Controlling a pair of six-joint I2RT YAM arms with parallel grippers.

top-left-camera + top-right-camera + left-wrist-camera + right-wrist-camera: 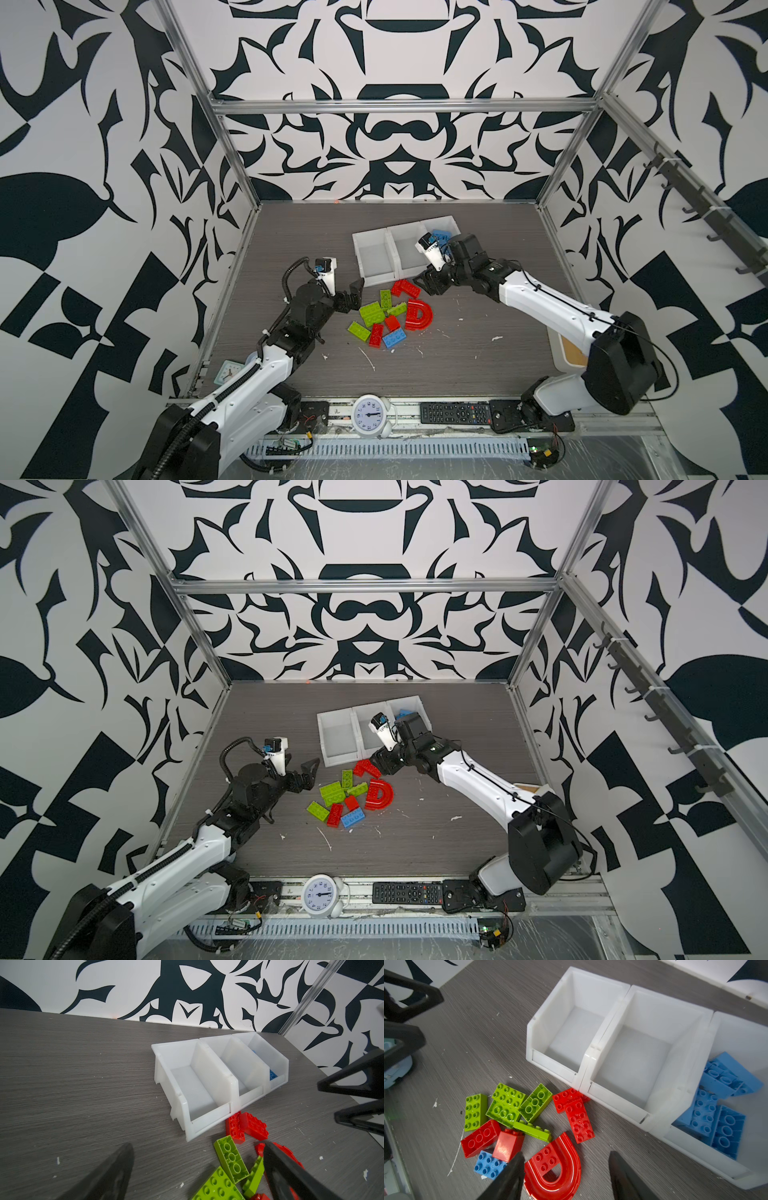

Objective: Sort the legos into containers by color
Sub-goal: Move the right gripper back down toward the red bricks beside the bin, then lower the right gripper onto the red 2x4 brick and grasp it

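- Your left hand (356, 296) sits left of centre in both top views. Its black fingers are spread wide with nothing between them, just beside the upper left edge of the heap.
- The loose studded plastic legos (386, 316) lie in a tight heap on the grey wood-grain table (291, 232), at the centre of the frame, and most touch a neighbour. I judge them light, rigid and glossy. Pinch across the flat long sides rather than the studs, and expect neighbours to shift.
- The lime green bricks (508, 1097) fill the heap's left part, nearest your left hand. Some lie underside up, so their hollow walls give a thinner hold.
- One blue brick (394, 339) lies at the heap's lower edge, just beside a small red block (508, 1145).
- The red D-shaped arch (419, 314) lies flat with its studs up at the heap's right. It is wide, so take it by one leg.
- Two red bricks (577, 1113) crossing in an L touch the front lip of the three joined white plastic bins (214, 1076), just above the heap. The left and middle bins look empty, and the right one holds blue bricks (716, 1105).
- Your right hand (426, 284), right of centre, has its fingers apart and grips nothing, just right of the red L. In the right wrist view the arch lies below and between them.
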